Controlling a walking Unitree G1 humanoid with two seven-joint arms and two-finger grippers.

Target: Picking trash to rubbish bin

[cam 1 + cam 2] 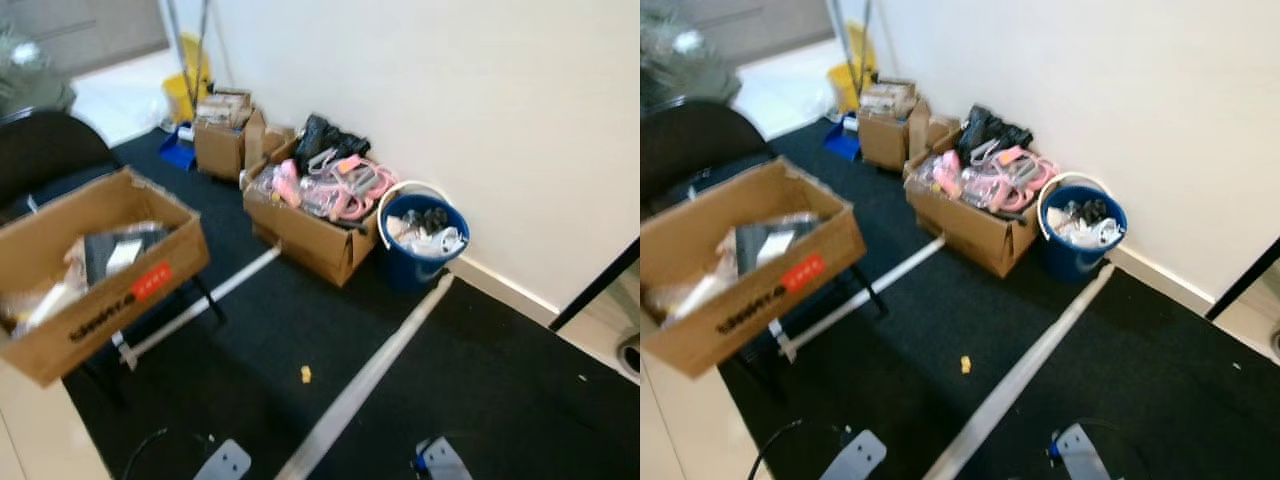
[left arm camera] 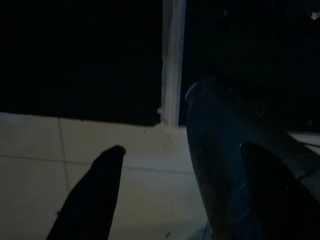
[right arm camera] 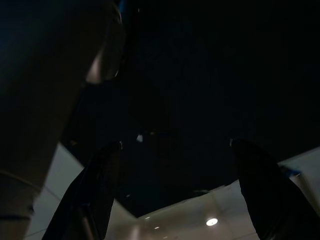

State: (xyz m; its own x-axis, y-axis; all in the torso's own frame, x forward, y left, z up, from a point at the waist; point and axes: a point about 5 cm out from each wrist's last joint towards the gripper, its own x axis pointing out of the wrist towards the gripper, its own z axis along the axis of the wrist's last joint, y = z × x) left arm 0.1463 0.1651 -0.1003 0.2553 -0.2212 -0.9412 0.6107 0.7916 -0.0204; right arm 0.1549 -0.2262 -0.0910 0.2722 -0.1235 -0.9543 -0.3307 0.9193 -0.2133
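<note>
Black carpet with yellow scrap near blue bin; left hand and right hand low, fingers spread, empty.

Small yellow scrap on the dark carpet, well ahead of both grippers – too small to tell what it is. Blue bucket contents: white and dark bits, blurred, can't ID. Big cardboard box cut off at frame edge. Right wrist view v. dark – right gripper fingers apart, surroundings unreadable. Left gripper: far finger in front of a blue-grey shape.

Three cardboard boxes, one bucket
</note>
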